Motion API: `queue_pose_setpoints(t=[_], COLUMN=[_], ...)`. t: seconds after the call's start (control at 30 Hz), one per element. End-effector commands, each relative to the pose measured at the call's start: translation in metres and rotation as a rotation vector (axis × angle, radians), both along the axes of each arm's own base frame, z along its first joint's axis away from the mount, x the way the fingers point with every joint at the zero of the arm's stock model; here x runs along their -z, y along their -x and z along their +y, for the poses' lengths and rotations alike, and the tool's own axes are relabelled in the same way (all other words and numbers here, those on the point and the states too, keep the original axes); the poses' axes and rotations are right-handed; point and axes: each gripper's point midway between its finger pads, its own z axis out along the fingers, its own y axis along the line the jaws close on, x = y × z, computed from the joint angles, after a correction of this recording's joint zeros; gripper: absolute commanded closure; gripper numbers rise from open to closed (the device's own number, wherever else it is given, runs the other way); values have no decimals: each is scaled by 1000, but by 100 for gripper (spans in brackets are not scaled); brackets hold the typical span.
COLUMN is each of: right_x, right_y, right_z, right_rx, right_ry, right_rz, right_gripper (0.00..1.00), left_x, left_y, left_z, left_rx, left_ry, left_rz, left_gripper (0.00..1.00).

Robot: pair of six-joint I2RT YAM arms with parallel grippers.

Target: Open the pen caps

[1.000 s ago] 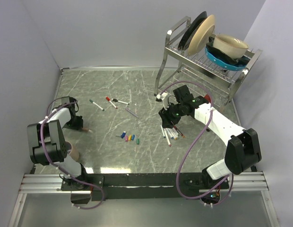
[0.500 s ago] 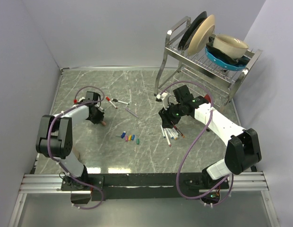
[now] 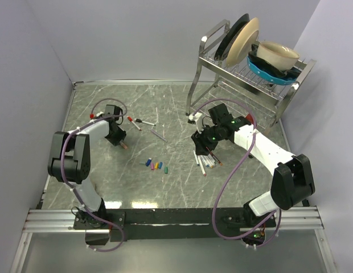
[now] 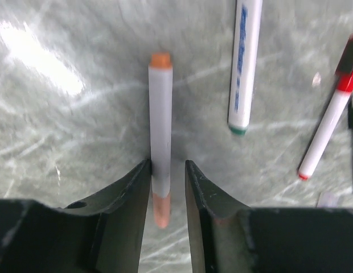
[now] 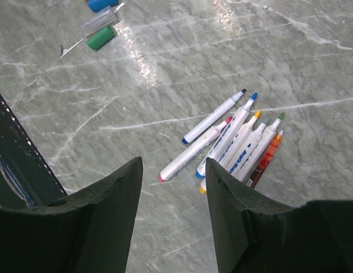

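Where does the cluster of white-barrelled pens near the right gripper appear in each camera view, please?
Top external: cluster of white-barrelled pens lies right of centre on the table.
Right wrist: right of centre, tips fanned toward the upper right.
Left wrist: not in it.
Shared landmark: the loose pen caps, left of the cluster in the top view, upper left corner in the right wrist view.

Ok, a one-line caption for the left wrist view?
The left gripper straddles an orange-ended marker on the marble table, jaws slightly apart; green-tipped marker and red-capped marker alongside.
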Motion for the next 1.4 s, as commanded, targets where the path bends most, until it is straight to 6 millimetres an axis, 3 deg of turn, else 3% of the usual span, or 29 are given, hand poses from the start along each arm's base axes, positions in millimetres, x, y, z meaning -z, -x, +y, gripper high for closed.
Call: queue_pose_setpoints(t=[0.0,0.33,0.53,0.63,0.67,0.73,0.77,0.83,0.87,0.93,0.97,1.17,1.37], right_x=[-9,-14,-19,-21,-23,-26,-28,-32,-33,-37,-41,-63,-70], right_y=[1,1,2,4,4,6,7,10,12,21,26,54,73], right_z=[4,4,5,5,5,5,7,9,10,16,17,25,19], right_rx=[-25,-29,-35,-38,-38,-43,-51,-66,-80,-126,-160,-333,-452], right_ry=[-21,-31,-43,-49,-54,-63,-73,-91,-101,-142,-157,-281,-325], right_rz=[-37,-49,-62,-66,-71,-79,-81,-86,-89,-81,-97,-209,-331], right_gripper=[44,44,44,44,44,44,44,44,44,44,44,43,34], left_x=[36,51,49,38,23,13,-5,-20,-45,-61,-79,-118,-141], left_y=[30,31,31,27,17,20,16,14,11,13,13,36,68], left_z=[33,55,47,39,37,34,29,23,14,3,-1,-48,-116], left_rx=[-49,-82,-20,31,52,74,96,130,172,229,252,449,642], left_ry=[-61,-10,34,74,77,96,117,137,166,199,206,379,532], left_rz=[171,205,185,115,39,-15,-82,-169,-256,-347,-413,-597,-669], left_gripper=[63,78,96,99,99,99,99,99,99,99,99,99,99])
